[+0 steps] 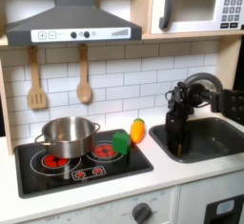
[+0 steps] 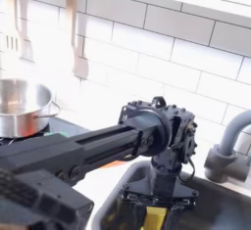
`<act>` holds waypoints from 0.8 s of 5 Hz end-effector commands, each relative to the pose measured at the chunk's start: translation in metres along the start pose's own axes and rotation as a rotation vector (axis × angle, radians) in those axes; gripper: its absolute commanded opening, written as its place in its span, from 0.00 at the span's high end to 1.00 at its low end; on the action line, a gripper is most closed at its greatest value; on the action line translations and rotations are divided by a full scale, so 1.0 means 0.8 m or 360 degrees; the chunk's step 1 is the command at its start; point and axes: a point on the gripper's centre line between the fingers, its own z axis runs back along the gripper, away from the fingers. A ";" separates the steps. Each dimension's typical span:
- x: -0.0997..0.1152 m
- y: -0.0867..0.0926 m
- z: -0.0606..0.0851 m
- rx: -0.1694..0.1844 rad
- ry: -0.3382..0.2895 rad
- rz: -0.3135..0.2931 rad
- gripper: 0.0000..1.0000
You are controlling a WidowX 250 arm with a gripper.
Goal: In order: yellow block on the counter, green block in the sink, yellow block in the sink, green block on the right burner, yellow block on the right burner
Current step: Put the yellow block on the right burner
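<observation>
**Arm low over the sink with the yellow block beneath it**

While the gripper (image 2: 157,207) hangs down into the sink (image 1: 214,144), the yellow block (image 2: 151,218) shows as a bright patch right under the fingers in the second exterior view, at the picture's bottom edge. Whether the fingers are pinching it, resting spread beside it, or have let it go cannot be told; the arm's body hides the tips. In the first exterior view the gripper (image 1: 175,140) stands at the sink's left side, near the black faucet (image 1: 208,81).

The green block (image 1: 121,142) sits on the edge of the black cooktop (image 1: 57,176), just beside the orange-yellow toy (image 1: 137,130) and near the steel pot (image 1: 67,136), which stands on the burner at the first exterior view's left.

Judging by this layout, the step in hand concerns the yellow block at the sink. To do it well, the wrist should stay vertical and clear of the faucet, the block should be flat on the basin floor before any release, and the lift out should go straight up so the fingers do not drag the block along the wall
</observation>
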 end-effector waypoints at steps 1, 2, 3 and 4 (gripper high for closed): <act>-0.006 0.004 0.010 -0.0012 0.0019 -0.0019 1.00; -0.009 0.006 0.025 -0.0034 0.0017 -0.0049 1.00; -0.011 0.009 0.043 -0.0060 -0.0008 -0.0041 1.00; -0.010 0.016 0.072 -0.0109 -0.0062 -0.0032 1.00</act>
